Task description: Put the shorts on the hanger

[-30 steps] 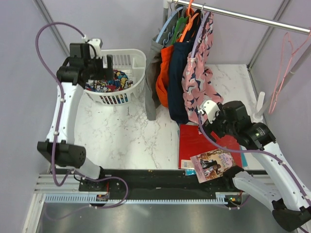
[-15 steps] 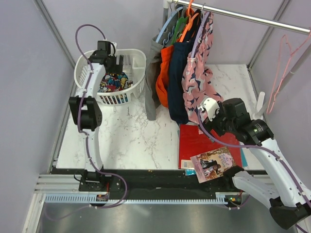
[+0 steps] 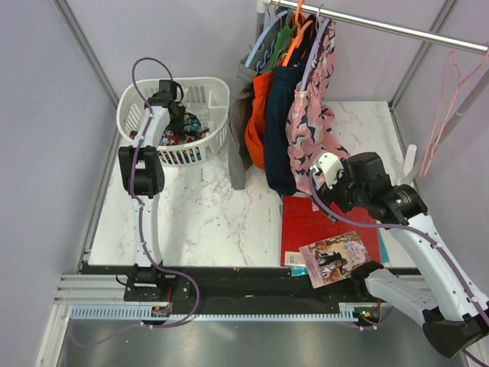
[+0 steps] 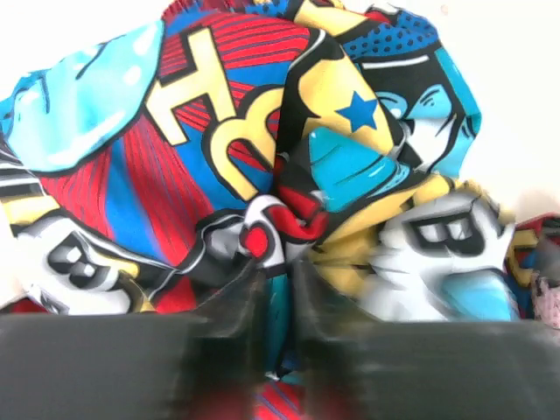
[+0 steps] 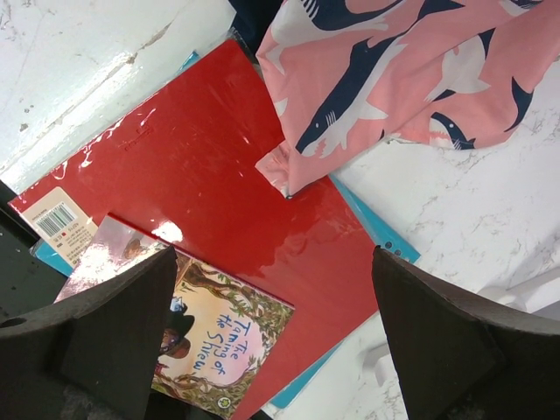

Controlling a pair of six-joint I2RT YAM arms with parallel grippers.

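The white marble-look table [image 3: 199, 206] is boxed in by lilac panels on the left, back and right. Its open room is the front-left and middle part, in front of the basket [image 3: 218, 90] in the far-left corner and left of the red folder. The basket is white slatted plastic with a curved rim, close to the left wall. Inside it lie the shorts [image 4: 219, 131], soft crumpled cloth with a comic print in blue, red, yellow and black. The hanger [image 3: 442, 122], thin pale-pink wire, hangs near the rail's right end by the right wall, well apart from the basket. The left arm stands tall and folds over the basket's near rim. The left gripper [image 4: 276, 278] points down into it, jaws drawn narrow on a puckered fold of the shorts. The right arm is bent low over a shiny red folder [image 3: 313, 222] and a picture book [image 3: 334, 258], just beside a pink shark-print garment [image 5: 394, 79]. The right gripper [image 5: 271, 254] hovers, jaws wide, holding nothing.
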